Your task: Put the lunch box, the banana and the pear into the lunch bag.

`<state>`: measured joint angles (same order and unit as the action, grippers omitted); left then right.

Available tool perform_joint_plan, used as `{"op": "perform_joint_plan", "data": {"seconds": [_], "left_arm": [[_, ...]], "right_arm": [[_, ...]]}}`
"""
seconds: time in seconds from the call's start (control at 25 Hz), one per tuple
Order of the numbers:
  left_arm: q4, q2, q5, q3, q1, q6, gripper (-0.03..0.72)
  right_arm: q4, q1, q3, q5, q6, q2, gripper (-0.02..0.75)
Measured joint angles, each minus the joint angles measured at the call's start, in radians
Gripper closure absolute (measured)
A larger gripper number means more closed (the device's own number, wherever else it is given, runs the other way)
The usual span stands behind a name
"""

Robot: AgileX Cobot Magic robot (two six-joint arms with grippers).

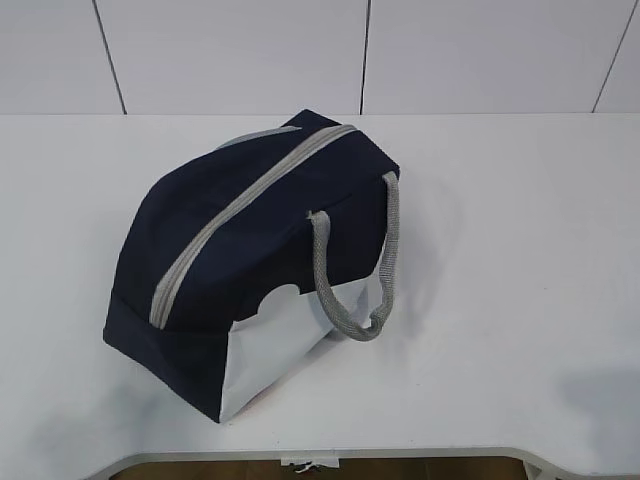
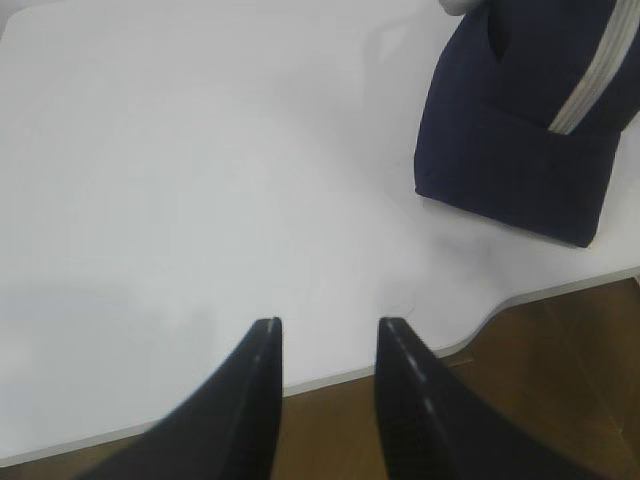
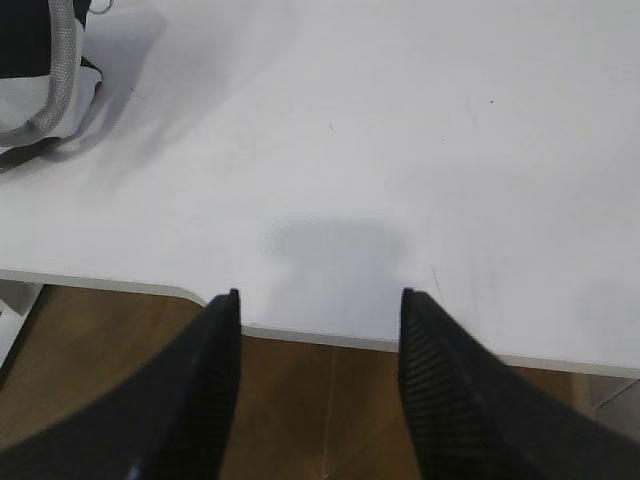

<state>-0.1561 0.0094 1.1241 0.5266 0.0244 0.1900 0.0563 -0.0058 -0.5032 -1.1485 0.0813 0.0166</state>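
The boxy navy-blue fabric lunch bag (image 1: 250, 260) lies at the middle of the white table (image 1: 500, 250) with its grey zipper (image 1: 240, 205) closed. No lunch box, banana or pear is visible; whether they are inside cannot be told. The left gripper (image 2: 328, 335) and right gripper (image 3: 318, 305) hover apart, empty, over the table's near edge

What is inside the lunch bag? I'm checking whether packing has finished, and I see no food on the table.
Its contents cannot be seen: the lunch bag is closed, its grey zipper shut along the top. Only navy fabric and the white side panel show.
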Motion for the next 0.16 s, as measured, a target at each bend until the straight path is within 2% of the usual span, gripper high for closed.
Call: {"op": "perform_joint_plan", "data": {"seconds": [0.16], "left_arm": [[0.000, 0.000, 0.000, 0.000, 0.000, 0.000, 0.446]], "right_arm": [[0.000, 0.000, 0.000, 0.000, 0.000, 0.000, 0.337]]}}
